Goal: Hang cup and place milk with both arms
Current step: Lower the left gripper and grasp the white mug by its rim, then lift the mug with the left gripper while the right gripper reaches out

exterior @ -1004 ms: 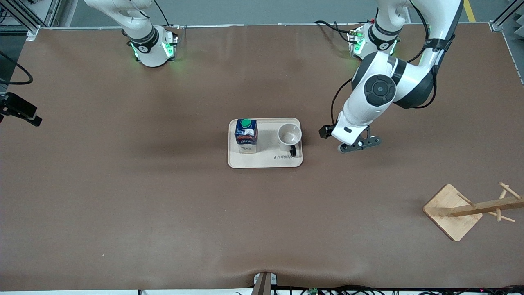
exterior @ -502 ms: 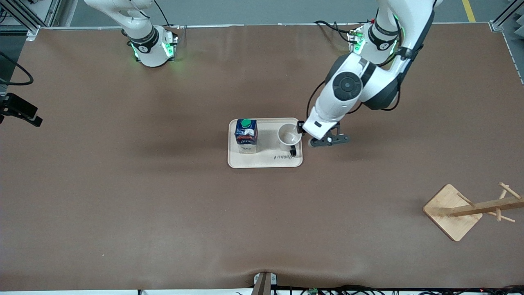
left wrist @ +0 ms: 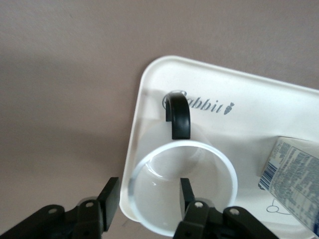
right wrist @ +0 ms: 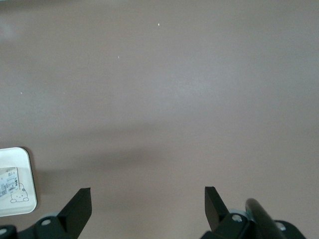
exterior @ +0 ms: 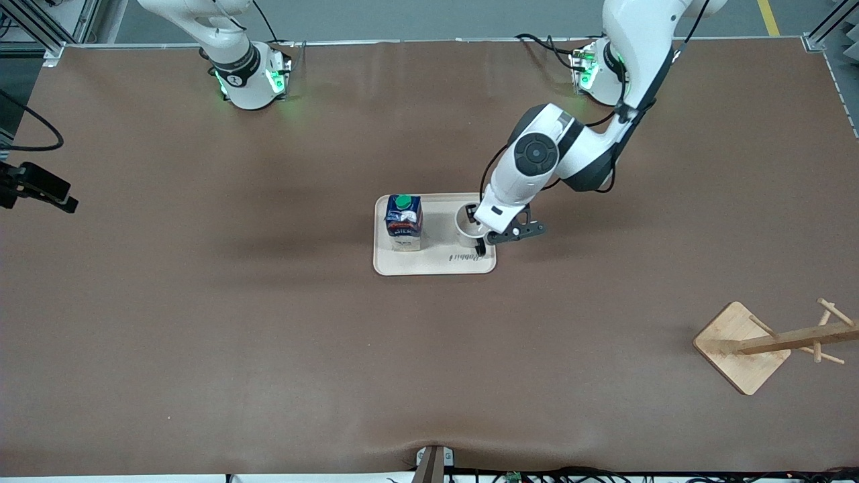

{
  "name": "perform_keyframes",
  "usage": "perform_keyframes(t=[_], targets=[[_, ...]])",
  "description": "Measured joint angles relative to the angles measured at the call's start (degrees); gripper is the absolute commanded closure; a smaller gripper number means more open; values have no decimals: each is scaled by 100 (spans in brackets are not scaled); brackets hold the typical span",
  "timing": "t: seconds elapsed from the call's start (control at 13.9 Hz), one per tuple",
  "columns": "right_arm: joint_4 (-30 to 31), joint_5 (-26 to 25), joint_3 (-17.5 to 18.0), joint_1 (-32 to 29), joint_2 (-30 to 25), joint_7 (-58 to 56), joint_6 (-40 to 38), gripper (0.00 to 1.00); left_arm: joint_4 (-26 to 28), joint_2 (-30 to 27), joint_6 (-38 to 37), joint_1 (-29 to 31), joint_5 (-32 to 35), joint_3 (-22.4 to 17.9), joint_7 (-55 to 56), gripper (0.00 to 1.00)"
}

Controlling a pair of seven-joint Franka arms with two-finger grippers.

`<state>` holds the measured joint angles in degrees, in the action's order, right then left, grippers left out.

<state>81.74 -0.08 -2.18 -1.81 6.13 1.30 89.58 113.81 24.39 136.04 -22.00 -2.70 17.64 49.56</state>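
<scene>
Left pincer [left wrist: 148,199] fingers astride cup [left wrist: 182,184] rim, hidden in front view

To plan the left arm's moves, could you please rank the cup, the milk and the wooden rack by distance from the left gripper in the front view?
1. cup, under the left gripper, on the tray.
2. milk, beside the cup, toward the right arm's end.
3. wooden rack, nearer the front camera, at the left arm's end.

Tray [exterior: 436,265] sits mid-table. On it: milk [exterior: 403,223] toward the right arm's end, cup [exterior: 468,225] toward the left arm's end, beside each other. Wooden rack [exterior: 741,347] stands near the table's corner at the left arm's end, nearer the front camera.
</scene>
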Motion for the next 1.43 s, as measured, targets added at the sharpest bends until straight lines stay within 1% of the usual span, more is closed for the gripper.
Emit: perform_keyframes(t=[0.07,0.14,0.22,0.29,0.36,0.57,0.72,0.86,1.0,1.15,1.29,1.43], targets=[[1,0,4,1,70,0,-5,0,-13,92,23,-18,5,-1,10,52],[1,0,7,3,131,0,-5,0,-26,163,36,-17,13,-8,10,62],[2,0,8,3,185,-1,-10,0,-44,210,41,-13,21,-21,10,76],[4,0,9,6,248,-2,-19,0,-60,240,41,-11,27,-29,10,94],[4,0,13,14,305,-2,-19,0,-70,262,41,-11,28,-31,10,100],[4,0,35,40,382,-1,-46,0,-152,314,9,-1,29,-45,11,100],[15,37,43,45,387,-1,-107,0,-279,267,-234,37,120,-61,9,100],[91,107,52,81,435,-1,-129,0,-436,48,-543,196,175,-66,9,100],[123,116,57,149,497,0,-125,0,-598,-339,-889,512,199,-70,-108,100],[151,192,62,190,507,16,-129,0,-898,-706,-1485,887,200,-79,-422,100],[166,351,69,239,507,202,-201,0,-1352,-909,-2159,1277,228,-89,-589,100],[224,508,75,364,507,517,-264,0,-1720,-982,-2589,1574,543,-97,-701,100]])
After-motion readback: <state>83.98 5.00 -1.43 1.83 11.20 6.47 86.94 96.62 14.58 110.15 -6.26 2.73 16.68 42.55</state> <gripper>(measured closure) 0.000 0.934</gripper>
